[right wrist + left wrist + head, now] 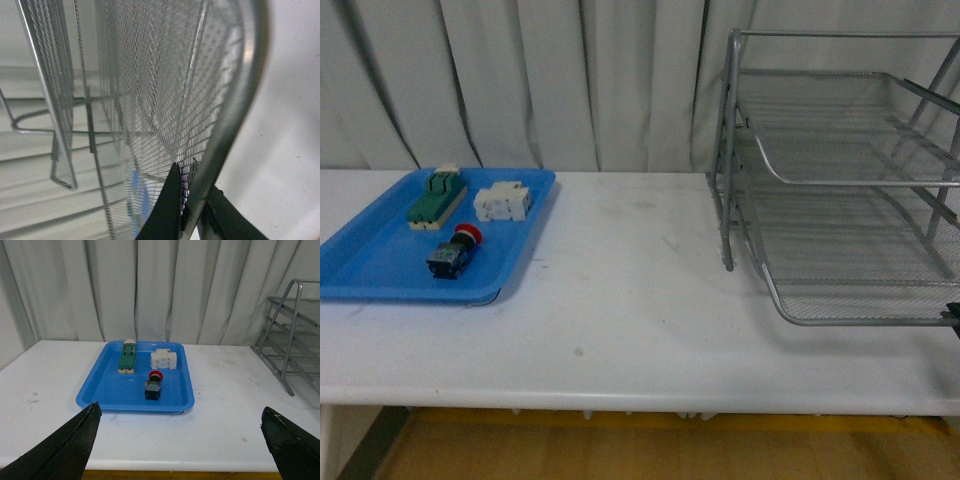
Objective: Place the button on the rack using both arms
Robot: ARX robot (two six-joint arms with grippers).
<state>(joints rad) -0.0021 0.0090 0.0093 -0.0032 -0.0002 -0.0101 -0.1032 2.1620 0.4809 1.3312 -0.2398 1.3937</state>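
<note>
White table point(620, 300), blue tray point(380, 265) at left, wire rack point(850, 250) at right, well apart

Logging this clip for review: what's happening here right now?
The button lies untouched in the blue tray, beside a green-and-cream block and a white block. The left claw hangs open short of the tray, holding nothing. The right claw grips the front rim of the rack.

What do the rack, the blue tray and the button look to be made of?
The rack: silvery metal, wire mesh on tubular frame. The tray: likely plastic, smooth uniform blue, moulded rim. The button: probably plastic, red cap, black-and-blue body.
</note>
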